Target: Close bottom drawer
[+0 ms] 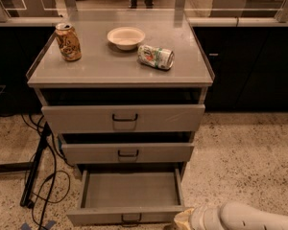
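Bottom drawer [129,193] open; gripper [182,220] beside (front-right corner).

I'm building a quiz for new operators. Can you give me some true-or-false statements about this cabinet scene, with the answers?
1. The bottom drawer is pulled out. True.
2. A can lies in the bottom drawer. False: its tray shows nothing inside.
3. The gripper is low, by the bottom drawer's front right corner. True.
4. Both cans stand upright. False: the brown can stands, but the green can lies on its side.
5. The bowl is upside down. False: it sits open side up on the cabinet top.
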Available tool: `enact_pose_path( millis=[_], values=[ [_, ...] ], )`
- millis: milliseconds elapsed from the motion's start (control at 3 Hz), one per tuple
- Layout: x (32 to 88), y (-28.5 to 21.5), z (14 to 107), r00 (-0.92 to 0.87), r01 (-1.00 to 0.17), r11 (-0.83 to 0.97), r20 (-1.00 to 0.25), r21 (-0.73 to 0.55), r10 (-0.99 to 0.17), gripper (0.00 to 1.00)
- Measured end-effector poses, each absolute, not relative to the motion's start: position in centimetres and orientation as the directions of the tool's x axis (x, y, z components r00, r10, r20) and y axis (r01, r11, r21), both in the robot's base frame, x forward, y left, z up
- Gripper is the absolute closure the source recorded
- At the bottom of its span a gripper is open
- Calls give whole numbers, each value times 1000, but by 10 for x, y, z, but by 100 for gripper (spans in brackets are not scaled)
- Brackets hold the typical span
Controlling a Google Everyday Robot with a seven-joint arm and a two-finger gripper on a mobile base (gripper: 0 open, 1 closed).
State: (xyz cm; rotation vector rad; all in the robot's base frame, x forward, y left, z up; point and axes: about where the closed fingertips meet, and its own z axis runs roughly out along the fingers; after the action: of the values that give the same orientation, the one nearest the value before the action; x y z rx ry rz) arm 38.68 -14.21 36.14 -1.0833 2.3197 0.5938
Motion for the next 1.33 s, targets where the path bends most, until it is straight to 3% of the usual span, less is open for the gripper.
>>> enact_pose_path(
  millis=[667, 1333],
  values=[
    [394, -131, 285, -522, -810, 556, -662, 187, -537, 100],
    [412, -111, 271, -453, -851, 505, -689, 146, -565, 100]
  ],
)
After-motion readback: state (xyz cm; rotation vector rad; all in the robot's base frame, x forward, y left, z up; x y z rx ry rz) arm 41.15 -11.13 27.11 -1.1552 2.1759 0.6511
